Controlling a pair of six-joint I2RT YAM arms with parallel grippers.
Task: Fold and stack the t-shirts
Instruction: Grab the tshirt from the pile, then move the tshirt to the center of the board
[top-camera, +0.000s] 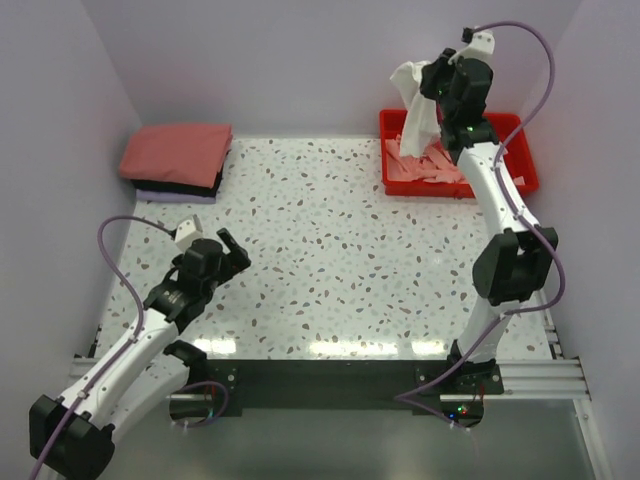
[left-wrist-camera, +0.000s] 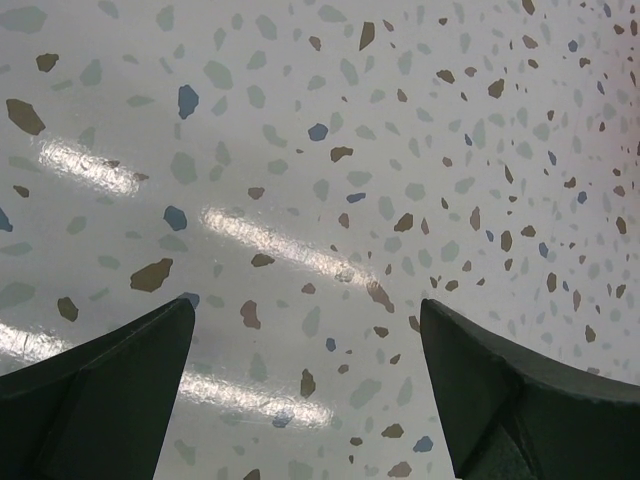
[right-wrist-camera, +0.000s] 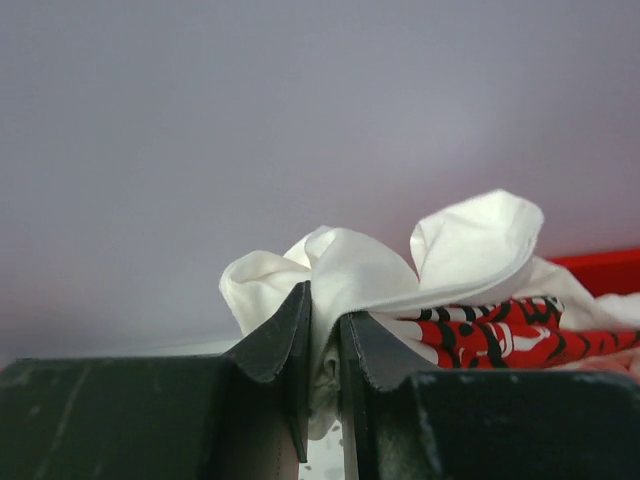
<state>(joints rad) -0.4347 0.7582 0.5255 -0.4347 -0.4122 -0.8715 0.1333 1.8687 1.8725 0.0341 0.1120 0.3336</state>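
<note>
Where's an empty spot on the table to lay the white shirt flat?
The big speckled middle of the table is bare, between the folded stack at the far left and the red tray at the far right, beyond the open left gripper. Crowded: the tray, heaped with pink shirts.

The left gripper hangs over the table with its jaws spread wide. Its two dark fingers fill the lower corners of the view, and only tabletop shows between them. The surface is glossy white, scattered all over with small brown, grey-green and blue speckles. Bright streaks of reflected light slant across the table above the gripper's gap, another streak lies between the fingers near the lower edge, and a third shines above the finger on the view's left side.
</note>
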